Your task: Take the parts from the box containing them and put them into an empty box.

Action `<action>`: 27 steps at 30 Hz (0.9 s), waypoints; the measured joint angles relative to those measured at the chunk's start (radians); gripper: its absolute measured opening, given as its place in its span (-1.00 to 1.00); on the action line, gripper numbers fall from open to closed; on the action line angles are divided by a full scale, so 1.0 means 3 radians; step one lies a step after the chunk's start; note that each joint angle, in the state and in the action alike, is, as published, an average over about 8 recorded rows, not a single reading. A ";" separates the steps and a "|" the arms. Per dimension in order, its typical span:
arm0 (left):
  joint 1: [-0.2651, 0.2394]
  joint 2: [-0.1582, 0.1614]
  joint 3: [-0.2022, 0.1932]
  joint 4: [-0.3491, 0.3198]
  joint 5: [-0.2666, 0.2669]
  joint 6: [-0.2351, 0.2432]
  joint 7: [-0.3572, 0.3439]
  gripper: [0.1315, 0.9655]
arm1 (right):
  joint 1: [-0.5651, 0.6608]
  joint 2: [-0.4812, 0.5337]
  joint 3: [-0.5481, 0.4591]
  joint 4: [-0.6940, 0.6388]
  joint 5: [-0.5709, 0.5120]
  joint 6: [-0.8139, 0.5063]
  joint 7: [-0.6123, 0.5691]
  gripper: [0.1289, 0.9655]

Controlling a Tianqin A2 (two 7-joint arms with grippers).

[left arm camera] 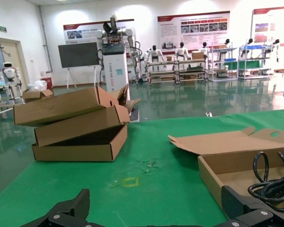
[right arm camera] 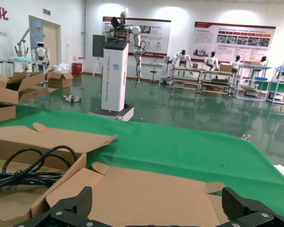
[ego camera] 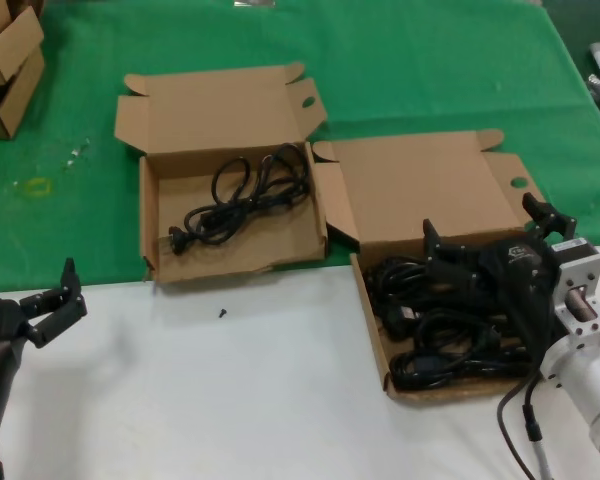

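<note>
The box containing the parts (ego camera: 378, 345) sits on the right, lid open, with several black power cords (ego camera: 450, 345) piled inside. My right gripper (ego camera: 490, 232) hovers over its back half, open and empty. In the right wrist view its own gripper (right arm camera: 156, 202) looks across the lid (right arm camera: 146, 191). The second box (ego camera: 235, 262), with a low uneven front edge, sits to the left and holds one cord (ego camera: 242, 195). That cord also shows in the left wrist view (left arm camera: 273, 184) and the right wrist view (right arm camera: 28, 172). My left gripper (ego camera: 52, 303) is open and empty at the table's front left.
Small stacked cartons (ego camera: 5, 65) stand at the back left, also in the left wrist view (left arm camera: 78, 127). A small black screw (ego camera: 221, 312) lies on the white table in front of the left box. A yellow mark (ego camera: 35, 186) is on the green cloth.
</note>
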 joint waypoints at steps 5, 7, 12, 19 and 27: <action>0.0000 0.0000 0.0000 0.0000 0.0000 0.0000 0.0000 1.00 | 0.0000 0.0000 0.0000 0.0000 0.0000 0.0000 0.0000 1.00; 0.0000 0.0000 0.0000 0.0000 0.0000 0.0000 0.0000 1.00 | 0.0000 0.0000 0.0000 0.0000 0.0000 0.0000 0.0000 1.00; 0.0000 0.0000 0.0000 0.0000 0.0000 0.0000 0.0000 1.00 | 0.0000 0.0000 0.0000 0.0000 0.0000 0.0000 0.0000 1.00; 0.0000 0.0000 0.0000 0.0000 0.0000 0.0000 0.0000 1.00 | 0.0000 0.0000 0.0000 0.0000 0.0000 0.0000 0.0000 1.00; 0.0000 0.0000 0.0000 0.0000 0.0000 0.0000 0.0000 1.00 | 0.0000 0.0000 0.0000 0.0000 0.0000 0.0000 0.0000 1.00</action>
